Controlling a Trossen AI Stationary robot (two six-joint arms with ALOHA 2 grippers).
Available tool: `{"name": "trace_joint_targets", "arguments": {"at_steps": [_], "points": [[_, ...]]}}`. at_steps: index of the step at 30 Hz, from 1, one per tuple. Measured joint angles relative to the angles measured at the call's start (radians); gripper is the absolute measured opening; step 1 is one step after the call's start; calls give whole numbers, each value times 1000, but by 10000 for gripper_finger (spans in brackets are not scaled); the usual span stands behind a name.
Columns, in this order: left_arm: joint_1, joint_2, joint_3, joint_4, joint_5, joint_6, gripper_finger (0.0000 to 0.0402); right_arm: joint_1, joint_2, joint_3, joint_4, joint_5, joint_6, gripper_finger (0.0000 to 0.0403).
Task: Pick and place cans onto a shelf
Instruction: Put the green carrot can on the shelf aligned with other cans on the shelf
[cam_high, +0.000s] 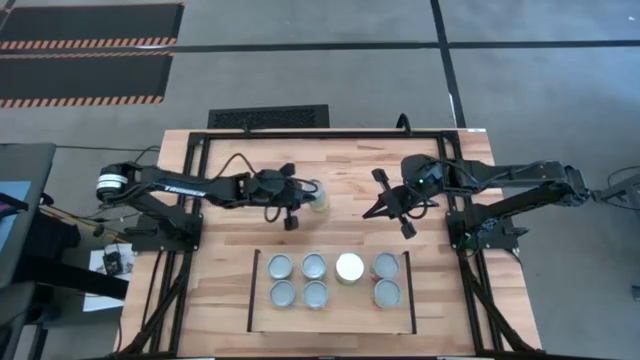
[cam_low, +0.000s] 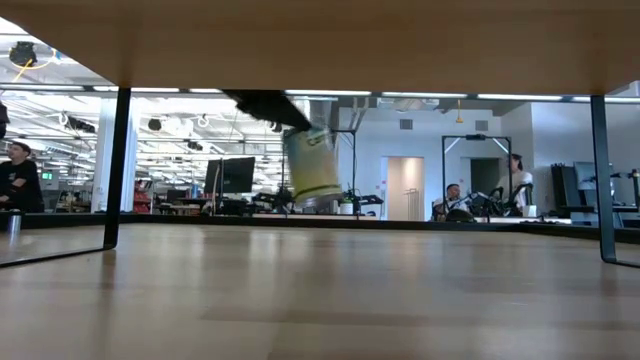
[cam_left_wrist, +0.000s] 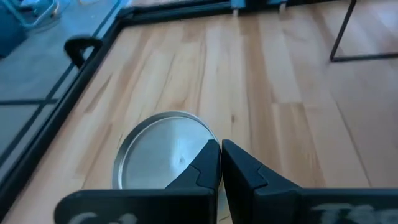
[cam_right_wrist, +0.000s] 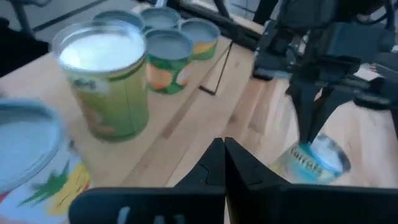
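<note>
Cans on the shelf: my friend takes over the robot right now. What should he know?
Left gripper: shut on the rim of one can, lifted off the table, apart from the shelf.
Right gripper: shut, empty, over the table near the shelf.
Done: seven cans stand on the shelf.
Left: probably set the held can in the one free spot.

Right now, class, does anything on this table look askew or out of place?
Yes. The can pinched at its rim by the left gripper hangs tilted above the table, unlike the seven upright cans on the shelf.
</note>
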Motion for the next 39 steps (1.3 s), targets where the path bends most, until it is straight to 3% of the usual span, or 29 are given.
{"name": "trace_joint_targets", "arguments": {"at_steps": [8,18,30,39], "points": [[-35,168,167,-78,9,33,0,-13,78,0,7,2,16,10],[-78,287,246,-95,10,32,0,-55,167,0,14,7,14,10],[-79,292,246,-99,9,-10,16,-91,246,0,28,10,14,16],[-79,165,243,-162,9,5,61,-88,251,0,62,144,45,71]]}}
